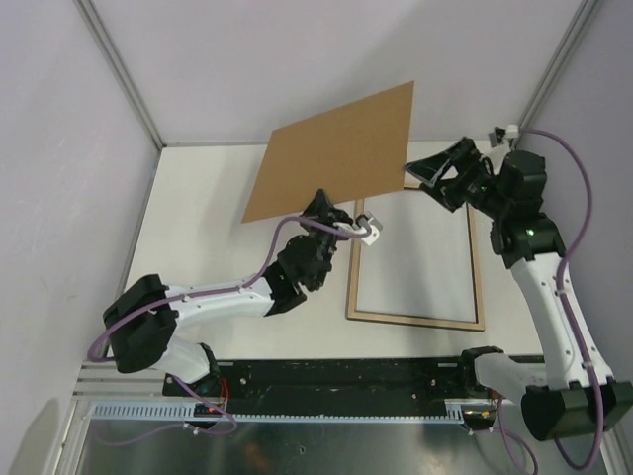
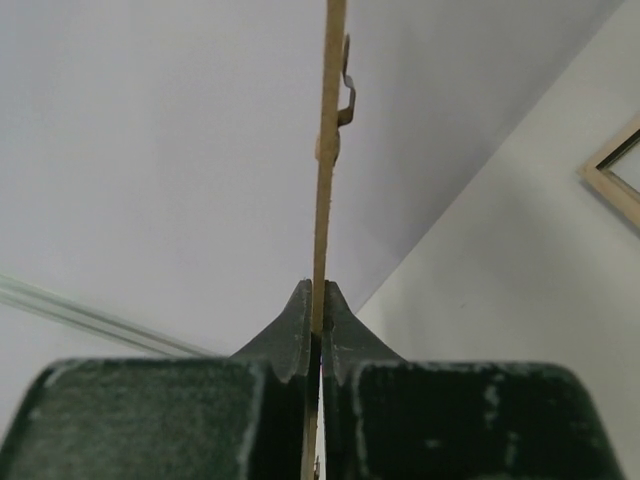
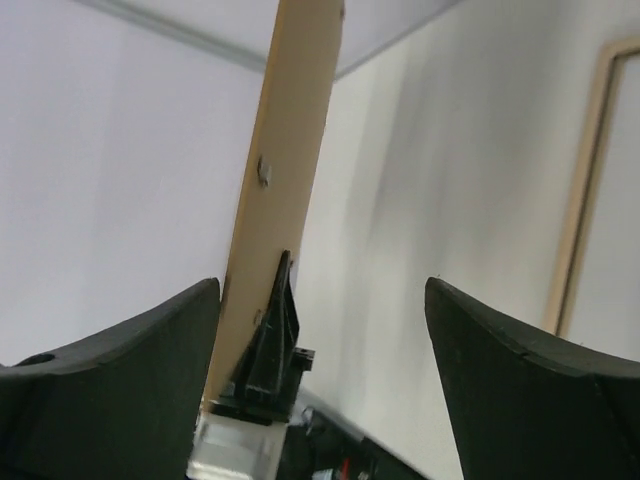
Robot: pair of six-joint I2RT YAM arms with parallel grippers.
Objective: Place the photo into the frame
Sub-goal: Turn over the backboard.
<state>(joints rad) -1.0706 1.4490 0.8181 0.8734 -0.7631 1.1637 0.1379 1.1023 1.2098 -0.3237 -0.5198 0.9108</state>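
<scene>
Left hand (image 1: 324, 210) is pressed together on the lower edge of the brown backing board (image 1: 336, 148), holding it tilted up off the worktop (image 1: 198, 228); right hand (image 1: 435, 170) is spread wide just beside the board's right corner, gripping nothing; the frame (image 1: 415, 319) lies flat, wood back up, below and to the right of the board, directly ahead of the right arm, its long sides seemingly running away from the bases; the photo cannot be picked out, the pane showing only pale; likely the board must swing right and down.
</scene>
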